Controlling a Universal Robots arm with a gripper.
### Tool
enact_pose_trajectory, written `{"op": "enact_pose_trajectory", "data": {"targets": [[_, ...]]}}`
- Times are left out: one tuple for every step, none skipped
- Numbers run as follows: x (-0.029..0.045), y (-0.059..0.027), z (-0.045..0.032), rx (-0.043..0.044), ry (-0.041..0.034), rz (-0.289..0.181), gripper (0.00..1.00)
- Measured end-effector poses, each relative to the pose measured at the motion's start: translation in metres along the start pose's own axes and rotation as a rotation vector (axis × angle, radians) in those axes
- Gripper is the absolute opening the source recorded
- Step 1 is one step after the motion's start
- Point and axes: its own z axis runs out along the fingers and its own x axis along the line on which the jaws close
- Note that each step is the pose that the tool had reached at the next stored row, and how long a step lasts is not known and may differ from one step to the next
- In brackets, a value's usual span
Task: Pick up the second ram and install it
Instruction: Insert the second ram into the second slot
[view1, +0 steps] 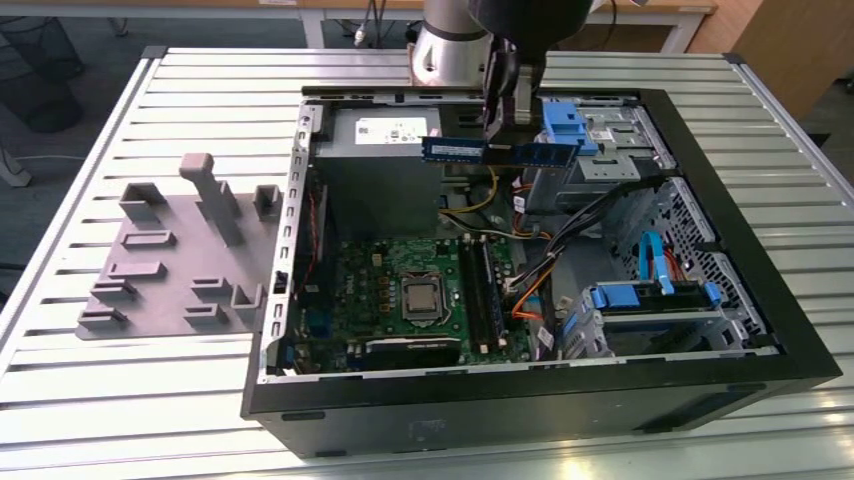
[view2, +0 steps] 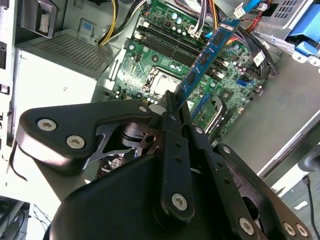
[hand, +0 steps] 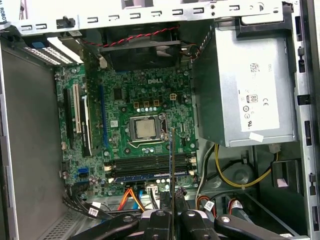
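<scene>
Memory slots (view1: 483, 290) on the motherboard (view1: 380, 300) are seen well below the tool (view1: 502, 138), running toward the front wall of the open case (view1: 534, 405). The second ram (view1: 454, 150) is clamped near its middle by the closed tool and held level above the case, both ends left free. Its long axis is set roughly crosswise to the slots, as judged from the exterior view and the first wrist view.
</scene>
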Motion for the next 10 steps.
{"op": "enact_pose_trajectory", "data": {"targets": [[0.0000,0.0000,0.0000,0.0000,0.0000,0.001,0.14],[0.0000,0.0000,0.0000,0.0000,0.0000,0.003,0.14],[0.0000,0.0000,0.0000,0.0000,0.0000,0.005,0.14],[0.0000,0.0000,0.0000,0.0000,-0.0001,0.006,0.14],[0.0000,0.0000,0.0000,0.0000,-0.0001,0.008,0.14],[0.0000,0.0000,0.0000,0.0001,0.0000,0.009,0.14],[0.0000,0.0000,0.0000,0.0001,0.0000,0.011,0.14],[0.0000,0.0000,0.0001,0.0001,-0.0001,0.012,0.14],[0.0000,0.0000,0.0000,0.0001,-0.0001,0.013,0.14],[0.0000,0.0000,0.0000,0.0001,-0.0001,0.015,0.14]]}}
